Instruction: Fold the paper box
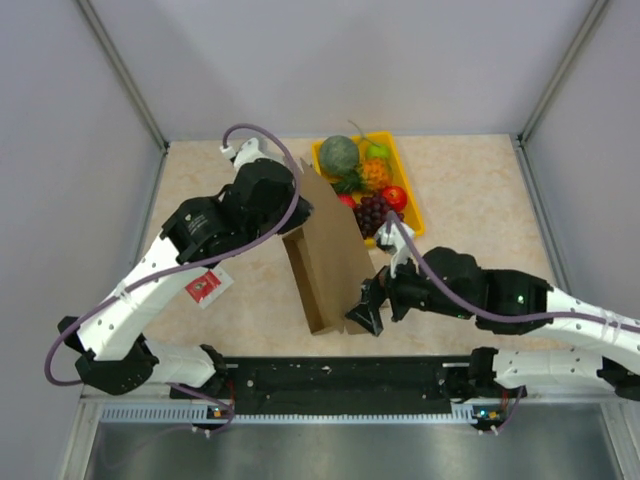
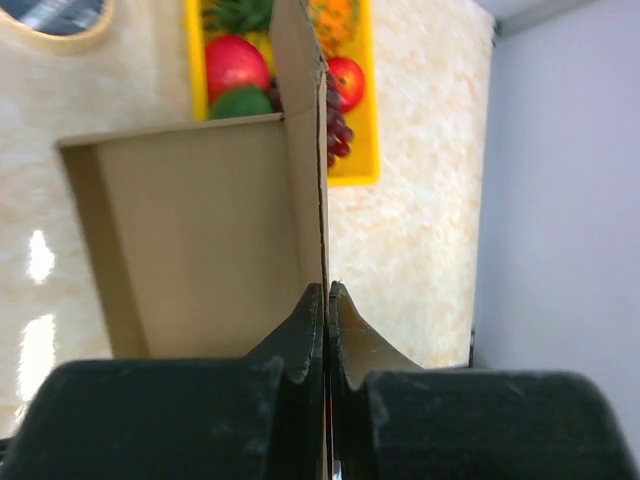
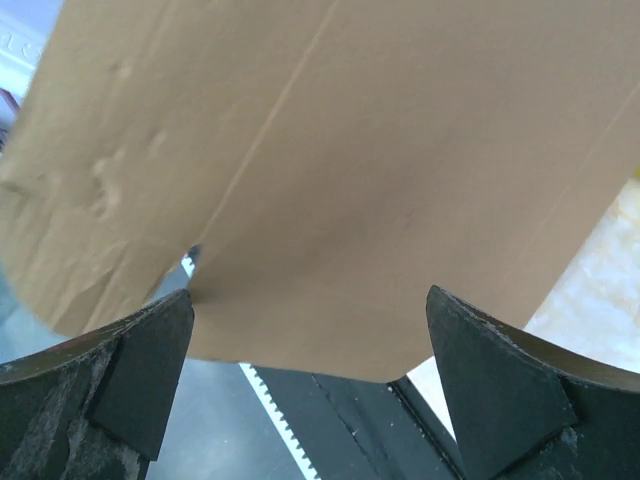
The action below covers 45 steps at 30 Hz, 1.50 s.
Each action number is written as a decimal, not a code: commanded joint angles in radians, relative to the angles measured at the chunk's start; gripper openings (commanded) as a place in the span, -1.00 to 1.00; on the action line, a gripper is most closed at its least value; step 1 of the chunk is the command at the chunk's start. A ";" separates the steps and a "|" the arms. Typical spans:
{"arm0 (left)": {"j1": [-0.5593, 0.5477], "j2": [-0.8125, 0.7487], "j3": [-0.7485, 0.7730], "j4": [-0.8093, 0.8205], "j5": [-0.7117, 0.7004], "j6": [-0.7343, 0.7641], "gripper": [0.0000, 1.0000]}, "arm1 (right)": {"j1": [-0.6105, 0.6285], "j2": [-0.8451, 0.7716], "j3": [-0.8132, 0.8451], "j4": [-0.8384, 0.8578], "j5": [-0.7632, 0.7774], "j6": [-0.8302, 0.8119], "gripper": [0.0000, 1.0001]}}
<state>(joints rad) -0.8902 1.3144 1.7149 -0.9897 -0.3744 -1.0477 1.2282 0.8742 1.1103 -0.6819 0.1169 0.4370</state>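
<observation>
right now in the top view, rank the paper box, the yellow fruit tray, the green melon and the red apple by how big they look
1. paper box, though it is raised nearer the camera
2. yellow fruit tray, partly hidden behind it
3. green melon
4. red apple

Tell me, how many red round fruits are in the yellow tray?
2. In the left wrist view, one red fruit shows left of the paper box wall, the other right of it, by the grapes. The box may hide more.
</observation>
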 commanded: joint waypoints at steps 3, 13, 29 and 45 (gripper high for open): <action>0.057 -0.026 0.090 -0.203 -0.274 -0.147 -1.00 | 0.218 0.138 0.149 0.051 0.314 -0.102 0.98; 0.097 -0.003 0.091 -0.380 -0.379 -0.259 -1.00 | 0.306 0.259 0.232 0.058 0.590 -0.152 0.94; 0.142 0.017 0.081 -0.460 -0.360 -0.373 -1.00 | 0.309 0.560 0.430 0.045 0.820 -0.147 -0.07; 0.145 -0.574 -0.499 0.155 -0.156 0.335 0.96 | 0.114 0.336 0.180 0.064 0.382 -0.247 -1.00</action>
<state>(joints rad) -0.7475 1.0367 1.3994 -1.1618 -0.6861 -1.0977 1.4113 1.3479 1.3548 -0.6327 0.6601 0.2256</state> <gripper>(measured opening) 0.973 0.009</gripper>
